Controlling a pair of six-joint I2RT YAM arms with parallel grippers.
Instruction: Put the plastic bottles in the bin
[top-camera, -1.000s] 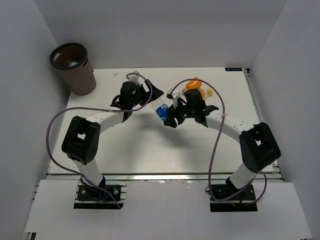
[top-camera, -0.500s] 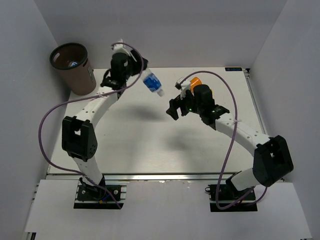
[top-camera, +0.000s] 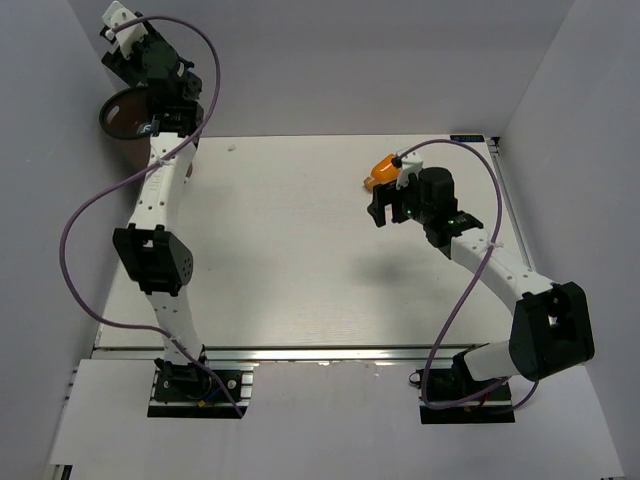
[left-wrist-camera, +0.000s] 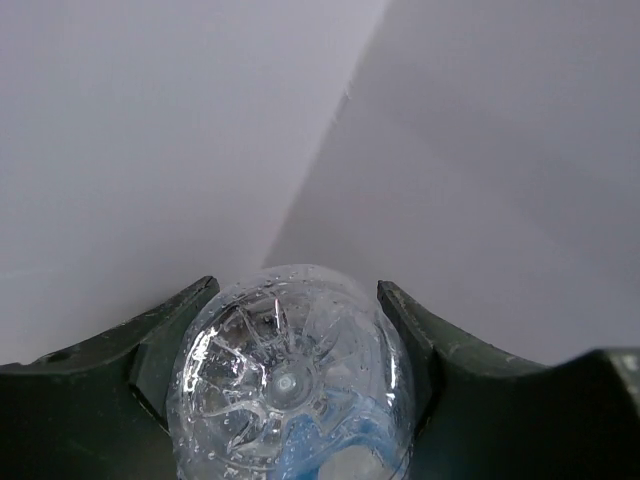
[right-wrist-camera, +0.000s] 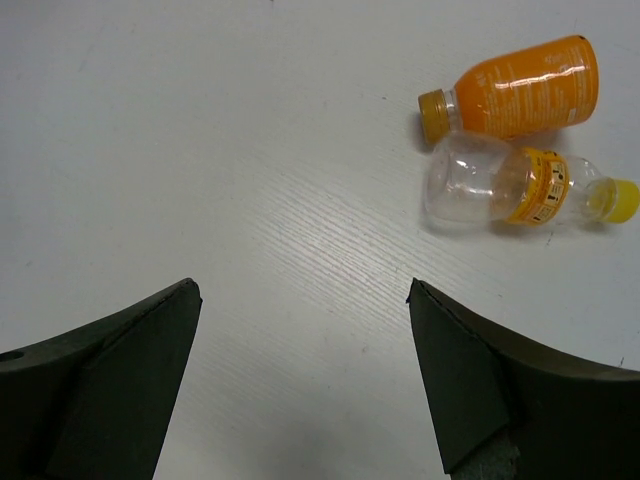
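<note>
We see a squat orange plastic bottle (right-wrist-camera: 520, 88) lying beside a clear yellow-capped bottle (right-wrist-camera: 510, 187), a clear blue-labelled bottle (left-wrist-camera: 290, 390) gripped, and a dark brown round bin (top-camera: 110, 118) upright.

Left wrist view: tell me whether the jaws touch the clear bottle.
Touching. Left wrist view: both jaws press against the clear bottle, no gap either side.

A white table (top-camera: 300, 290) with a faint wood grain is lying inside plain white walls (top-camera: 400, 60) that are closing it in on the left, far and right sides, while a silver metal rail (top-camera: 320, 354) is running along its near edge.
</note>
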